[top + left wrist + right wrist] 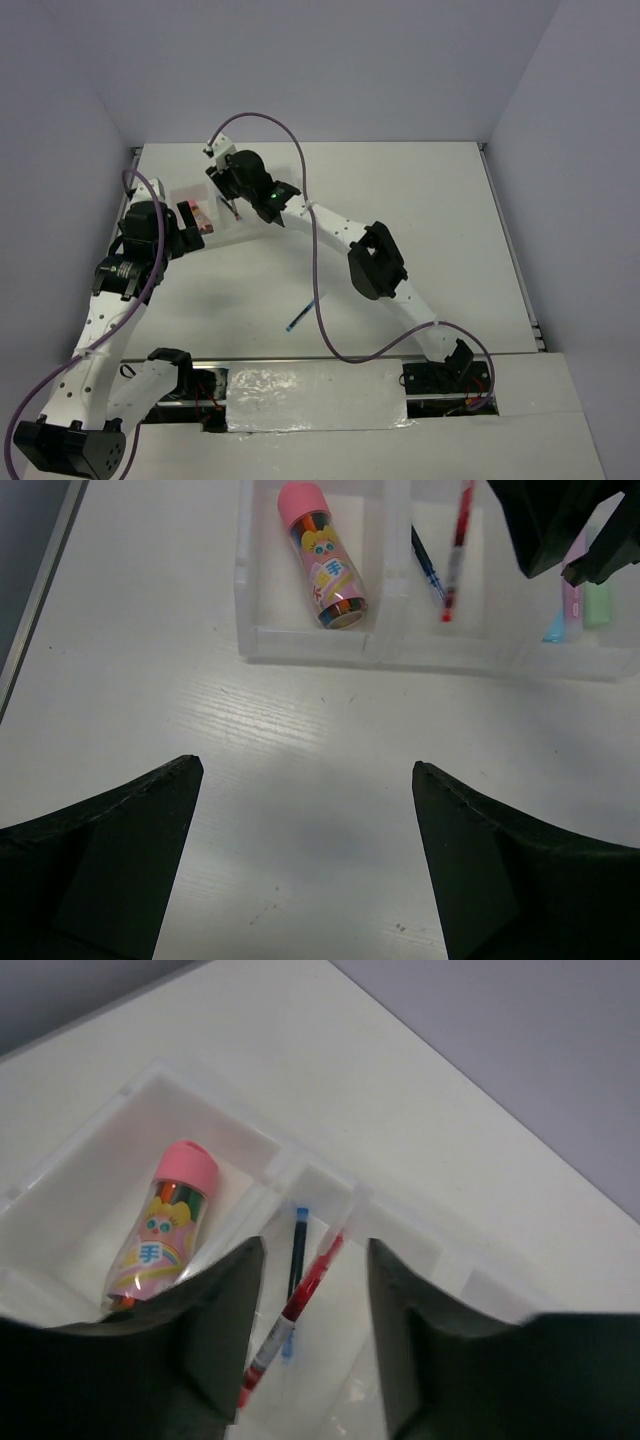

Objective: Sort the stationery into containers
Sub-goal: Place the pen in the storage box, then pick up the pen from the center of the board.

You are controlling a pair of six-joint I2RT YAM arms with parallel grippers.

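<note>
Stationery is nearly all sorted on a white counter [420, 230], shown from above and from both wrists. Two white arms reach from the near edge to the far left corner. There they crowd close together over a translucent tray [310, 645] with three compartments in a row.

The left fingers [100, 880] hover over bare counter just in front of the tray, spread wide with nothing between them. The right fingers [225, 1340] hang over the middle compartment, parted much wider than a pen and gripping nothing.

A jar [322, 555] with a pink cap lies on its side in one end compartment. Highlighters [590, 605] lie in the other end compartment, partly hidden by the right arm. Pink, pale blue and green show; no orange one is visible. The middle compartment holds a red pen [457, 550] and a blue pen [427, 565], close beside each other.

One loose pen [303, 313], thin and dark-looking, lies alone on open counter. It is well apart from the tray and close to the right arm's purple cable [317, 270].

That pen looks like the main item left to move. Several things could go wrong:
- The right arm or its cable could sweep the pen aside while pulling back.
- Rising fingers could catch the red pen or a divider and shift the light tray.
- The two arms could collide.
- A thin pen lying flat may roll or slip out of a pinch.
</note>
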